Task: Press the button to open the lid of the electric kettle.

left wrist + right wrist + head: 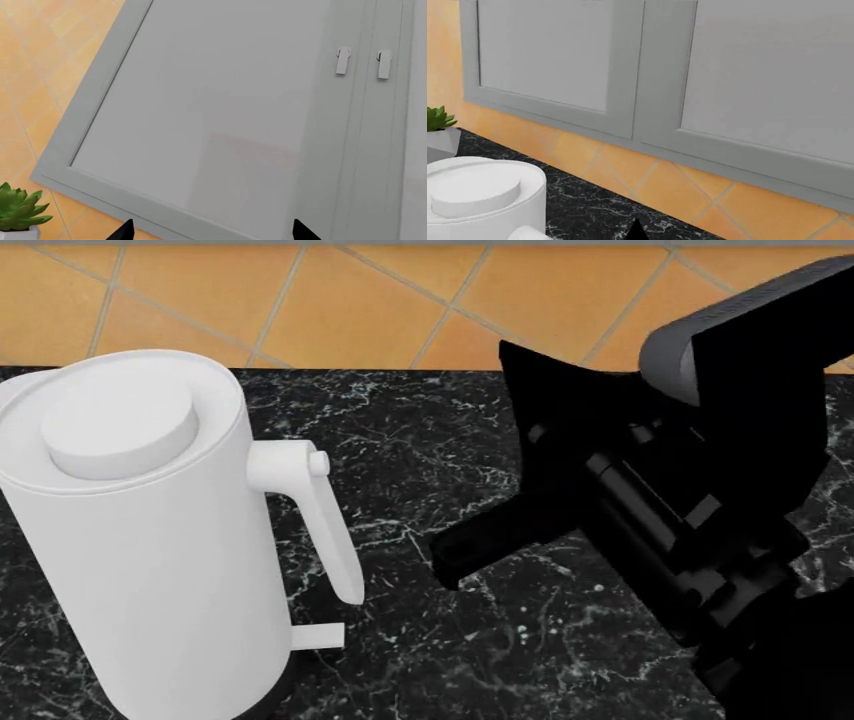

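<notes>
We see the electric kettle [147, 540] upright at nine o'clock on the counter [534, 640], lid [118, 430] shut; its handle points toward three o'clock, button [318, 462] at its top; our right gripper [461, 565] sits near, whether spread or closed we cannot tell; a sideways shove could tip the kettle; the left gripper's [210, 232] tips stand apart.

A black marble surface [561, 650] with fine white veining is seen in the head view, bounded at its far edge by an orange tiled wall. On its left part, near the front, a tall white cylindrical electric kettle [160, 580] is stood upright on a dark base ring, its handle turned to the right. In the right wrist view, a small grey angular pot holding a green succulent [439, 131] is set on the surface close to the wall, beyond the kettle.
</notes>
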Available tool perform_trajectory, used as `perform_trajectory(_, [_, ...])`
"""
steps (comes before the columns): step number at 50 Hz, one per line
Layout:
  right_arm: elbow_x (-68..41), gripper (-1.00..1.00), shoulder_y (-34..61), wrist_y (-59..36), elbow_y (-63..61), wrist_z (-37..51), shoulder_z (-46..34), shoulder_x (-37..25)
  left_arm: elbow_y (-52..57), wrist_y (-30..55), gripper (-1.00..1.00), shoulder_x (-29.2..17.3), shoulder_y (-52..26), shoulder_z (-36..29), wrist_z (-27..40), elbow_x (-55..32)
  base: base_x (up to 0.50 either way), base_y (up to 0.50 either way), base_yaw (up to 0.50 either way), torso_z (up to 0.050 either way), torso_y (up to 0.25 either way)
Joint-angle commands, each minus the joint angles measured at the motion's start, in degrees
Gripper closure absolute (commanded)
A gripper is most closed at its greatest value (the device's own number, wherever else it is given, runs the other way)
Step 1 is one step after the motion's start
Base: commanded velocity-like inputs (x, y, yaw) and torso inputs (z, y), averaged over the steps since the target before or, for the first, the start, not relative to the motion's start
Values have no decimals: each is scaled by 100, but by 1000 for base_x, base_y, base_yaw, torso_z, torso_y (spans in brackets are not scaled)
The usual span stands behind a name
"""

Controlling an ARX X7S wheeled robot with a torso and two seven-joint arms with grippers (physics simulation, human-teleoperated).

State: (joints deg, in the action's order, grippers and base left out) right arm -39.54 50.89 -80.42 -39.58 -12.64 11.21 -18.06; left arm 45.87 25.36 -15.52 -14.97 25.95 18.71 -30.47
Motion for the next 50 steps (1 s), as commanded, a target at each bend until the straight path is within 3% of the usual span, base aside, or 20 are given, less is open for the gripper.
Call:
perform_trajectory(1, [-649, 100, 969, -322, 1412, -1243, -602, -468, -1, -15, -100, -44, 5, -8, 24, -11, 0, 0, 0, 0, 0])
perform_trajectory(12, [-448, 100, 629, 113, 1610, -1599, -1551, -684, 64, 105, -100, -132, -58, -54, 129, -34, 0, 0, 0, 0, 0])
perform_trajectory(50, [150, 100, 1053, 1070, 2951, -1768, -2578, -273, -21, -108, -100, -155, 80, -161, 150, 56, 0, 0, 0, 0, 0])
